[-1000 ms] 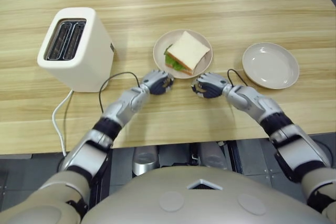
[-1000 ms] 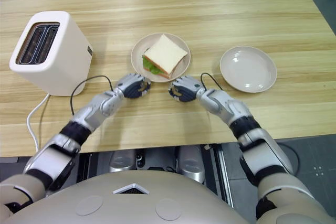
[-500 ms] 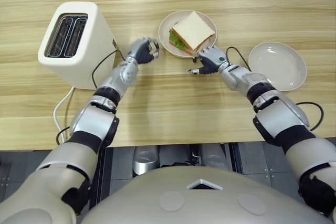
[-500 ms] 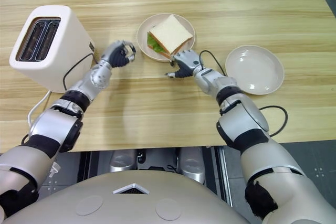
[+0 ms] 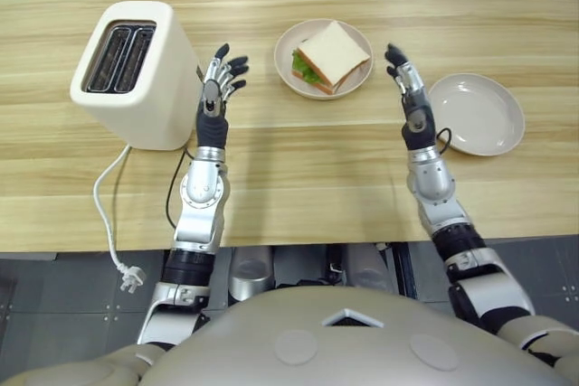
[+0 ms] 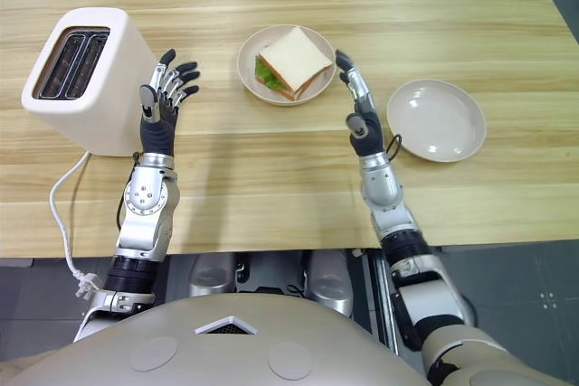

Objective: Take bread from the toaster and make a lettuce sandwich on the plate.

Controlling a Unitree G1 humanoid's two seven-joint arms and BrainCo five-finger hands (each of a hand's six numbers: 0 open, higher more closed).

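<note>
Both hands point(image 5: 217, 88) point(image 5: 409, 97) raised, fingers point(image 5: 237, 64) spread

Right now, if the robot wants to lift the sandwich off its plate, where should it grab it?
Probably by two opposite straight edges of the square white-bread lettuce sandwich, fingers coming from above and pinching both slices. It lies flat on the round beige plate, so nothing slides underneath. The open right hand stands nearest, on the side away from the floppy green lettuce leaf.

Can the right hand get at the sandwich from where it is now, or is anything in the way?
Probably yes. The right hand is open and empty, just right of the sandwich, with only bare table between them; the empty plate lies on its other side.
</note>
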